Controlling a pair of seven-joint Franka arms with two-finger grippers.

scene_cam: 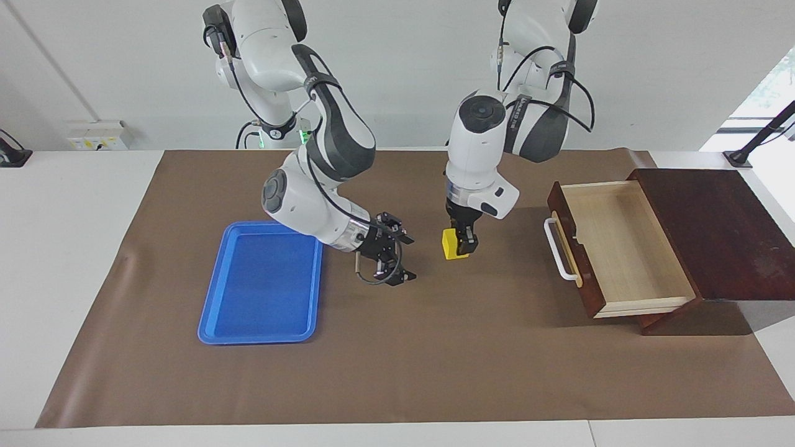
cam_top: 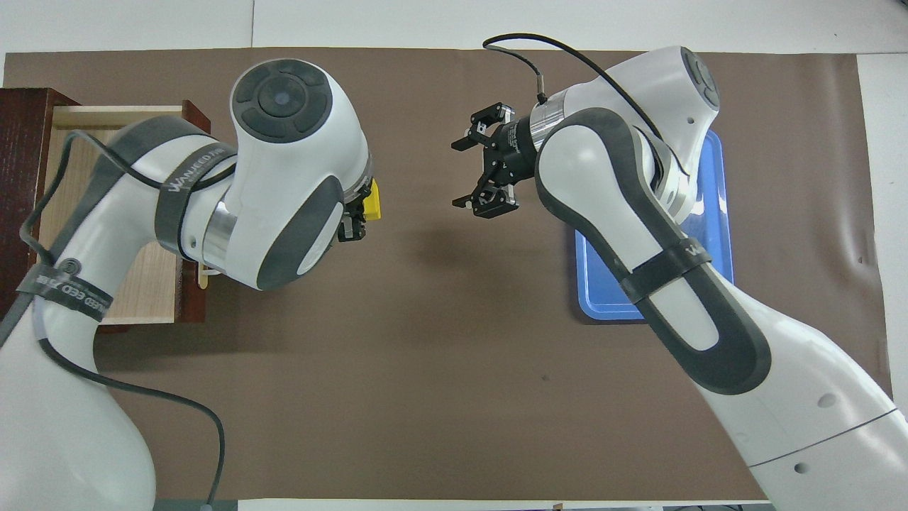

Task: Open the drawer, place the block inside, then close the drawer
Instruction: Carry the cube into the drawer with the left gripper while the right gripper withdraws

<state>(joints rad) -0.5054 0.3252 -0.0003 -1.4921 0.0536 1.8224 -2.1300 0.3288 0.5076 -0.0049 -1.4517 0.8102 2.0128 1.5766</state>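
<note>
The drawer (scene_cam: 621, 248) stands pulled open from its dark wooden box (scene_cam: 714, 230) at the left arm's end of the table, with its pale inside empty and its white handle (scene_cam: 559, 251) facing the middle. In the overhead view the drawer (cam_top: 92, 117) is mostly covered by the left arm. The yellow block (scene_cam: 452, 243) is between the fingers of my left gripper (scene_cam: 463, 245), which points straight down over the mat's middle, well above the mat. The block (cam_top: 372, 201) peeks out beside my left gripper (cam_top: 360, 213). My right gripper (scene_cam: 407, 257) is open and empty, hovering beside the block (cam_top: 461, 174).
A flat blue tray (scene_cam: 261, 282) lies empty on the brown mat (scene_cam: 435, 360) toward the right arm's end, partly under the right arm in the overhead view (cam_top: 603, 291). The mat between block and drawer is bare.
</note>
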